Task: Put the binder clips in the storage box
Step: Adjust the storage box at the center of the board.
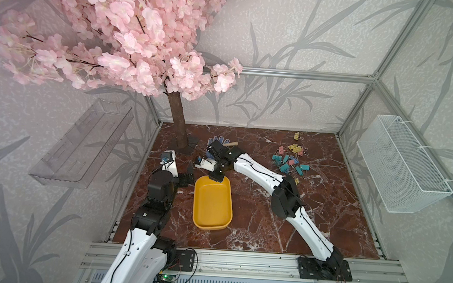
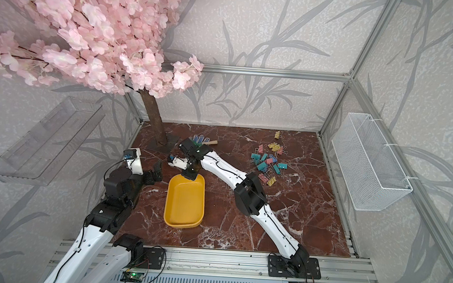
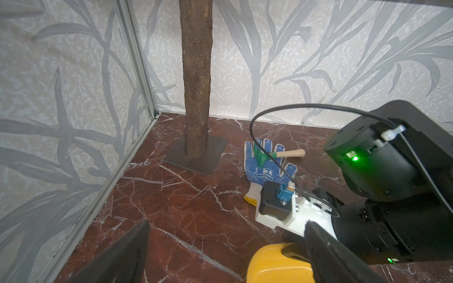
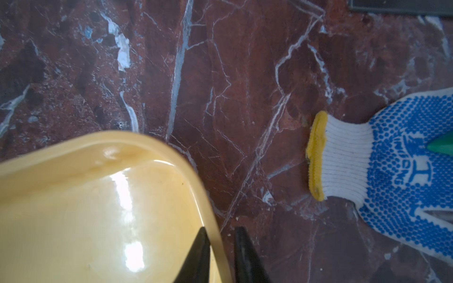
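The right gripper (image 4: pixel 221 247) pinches the box (image 4: pixel 73 166) rim, jaws narrow; the left gripper (image 1: pixel 187 175) gapes wide beside the box. Probably light, stiff, slippery plastic; the rim suits gripping.

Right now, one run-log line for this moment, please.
left gripper: open | right gripper: shut on rim of storage box | binder clips: on table
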You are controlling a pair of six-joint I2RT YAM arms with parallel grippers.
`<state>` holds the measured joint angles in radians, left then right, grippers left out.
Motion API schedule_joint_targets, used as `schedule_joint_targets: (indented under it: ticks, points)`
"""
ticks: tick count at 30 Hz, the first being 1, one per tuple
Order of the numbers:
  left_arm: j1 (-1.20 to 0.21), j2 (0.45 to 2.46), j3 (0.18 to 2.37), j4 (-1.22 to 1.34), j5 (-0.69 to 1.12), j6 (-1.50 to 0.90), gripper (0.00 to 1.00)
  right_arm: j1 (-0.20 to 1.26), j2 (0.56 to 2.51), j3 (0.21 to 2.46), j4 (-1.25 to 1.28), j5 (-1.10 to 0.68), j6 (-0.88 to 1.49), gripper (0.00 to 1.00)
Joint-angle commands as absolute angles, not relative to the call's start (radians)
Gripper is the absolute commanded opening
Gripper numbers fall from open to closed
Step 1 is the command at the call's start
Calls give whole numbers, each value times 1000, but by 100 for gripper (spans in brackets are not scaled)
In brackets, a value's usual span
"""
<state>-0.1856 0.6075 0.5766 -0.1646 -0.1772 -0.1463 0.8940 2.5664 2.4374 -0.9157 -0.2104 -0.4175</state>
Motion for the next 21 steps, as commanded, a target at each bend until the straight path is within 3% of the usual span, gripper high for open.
schedule_joint_targets:
  ticks: [1,4,9,13,17,21]
  points:
    - [-181,598,561,-151,-154,-142,100,901,2495,2327,-890,-157,-392,11]
    - [-181,594,557,-141,-146,-143,100,901,2393,2154,-788,-95,-350,0]
    - [-182,579,540,-106,-104,-169,100,900,2109,1693,-483,109,-191,0]
    - [-183,581,507,0,11,-222,100,900,1815,1292,-342,420,12,0]
    - [-194,659,506,124,118,-249,100,900,1500,969,-453,671,573,0]
    - [-218,804,599,146,143,-210,100,901,1252,762,-669,662,939,0]
